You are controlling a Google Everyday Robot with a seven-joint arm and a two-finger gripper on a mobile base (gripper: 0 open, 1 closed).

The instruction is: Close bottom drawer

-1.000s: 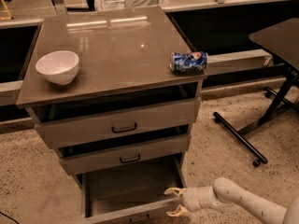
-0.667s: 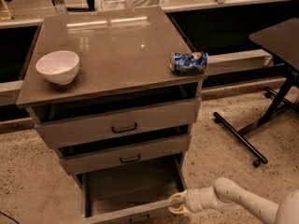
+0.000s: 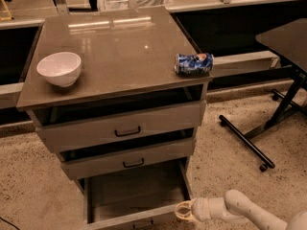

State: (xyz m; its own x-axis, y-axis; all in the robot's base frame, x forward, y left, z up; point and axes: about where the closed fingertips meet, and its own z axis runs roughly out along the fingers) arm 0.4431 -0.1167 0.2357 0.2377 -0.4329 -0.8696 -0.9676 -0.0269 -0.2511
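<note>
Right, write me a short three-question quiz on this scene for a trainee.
1. True or false: the bottom drawer is pulled out.
2. Where at the bottom drawer is the gripper? A) its back left corner, B) its front right corner, C) inside, on its floor.
3. Which two things sit on the cabinet top?
Key: 1 true; 2 B; 3 a white bowl at left, a blue can lying at the right edge.

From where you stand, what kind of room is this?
Probably a lab or office workroom: a metal drawer cabinet, a black table on a rolling base, and long benches behind. The gripper sits at the front edge of the open bottom drawer.
</note>
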